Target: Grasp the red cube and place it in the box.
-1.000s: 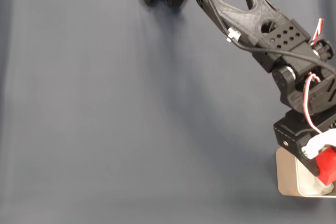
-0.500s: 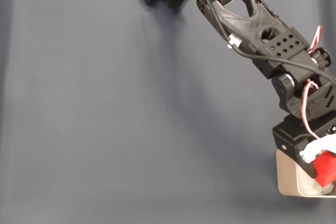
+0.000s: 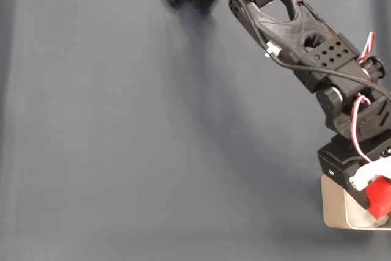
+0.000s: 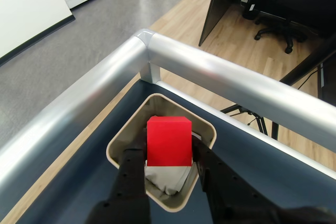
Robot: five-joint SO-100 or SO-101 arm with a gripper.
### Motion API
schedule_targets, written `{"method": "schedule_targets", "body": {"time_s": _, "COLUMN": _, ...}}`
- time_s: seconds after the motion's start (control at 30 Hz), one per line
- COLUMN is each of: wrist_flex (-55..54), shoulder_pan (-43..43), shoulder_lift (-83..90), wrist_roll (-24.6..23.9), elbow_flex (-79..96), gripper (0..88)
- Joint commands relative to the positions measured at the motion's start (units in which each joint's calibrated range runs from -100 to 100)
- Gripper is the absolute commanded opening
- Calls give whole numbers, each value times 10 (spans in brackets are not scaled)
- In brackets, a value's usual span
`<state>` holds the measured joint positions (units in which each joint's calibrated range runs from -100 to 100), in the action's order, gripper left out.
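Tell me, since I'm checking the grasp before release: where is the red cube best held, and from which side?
By its two opposite flat side faces, from above, as the gripper holds it now. In the wrist view the red cube sits squarely between the fingers over the box, top face clear. Parallel smooth faces likely suit a flat pinch.

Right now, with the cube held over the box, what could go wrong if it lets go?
The red cube sits above the box rim, so it may bounce on the crumpled white lining. The box stands beside the metal rail at the table's corner, so a nudge from the gripper could shift it.
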<state>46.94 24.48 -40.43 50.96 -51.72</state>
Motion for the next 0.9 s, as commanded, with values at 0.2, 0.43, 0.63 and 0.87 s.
{"method": "schedule_targets", "body": {"time_s": 0.2, "wrist_flex": -2, "shoulder_pan": 2, "shoulder_lift": 11, "wrist_roll": -15, "elbow_flex": -43, "gripper": 420}}
{"method": "schedule_targets", "body": {"time_s": 0.43, "wrist_flex": -2, "shoulder_pan": 4, "shoulder_lift": 10, "wrist_roll": 0, "elbow_flex": -48, "gripper": 494}}
{"method": "schedule_targets", "body": {"time_s": 0.63, "wrist_flex": -9, "shoulder_pan": 4, "shoulder_lift": 9, "wrist_roll": 0, "elbow_flex": -53, "gripper": 500}}
{"method": "schedule_targets", "body": {"time_s": 0.87, "wrist_flex": -16, "shoulder_pan": 4, "shoulder_lift": 9, "wrist_roll": -1, "elbow_flex": -53, "gripper": 500}}
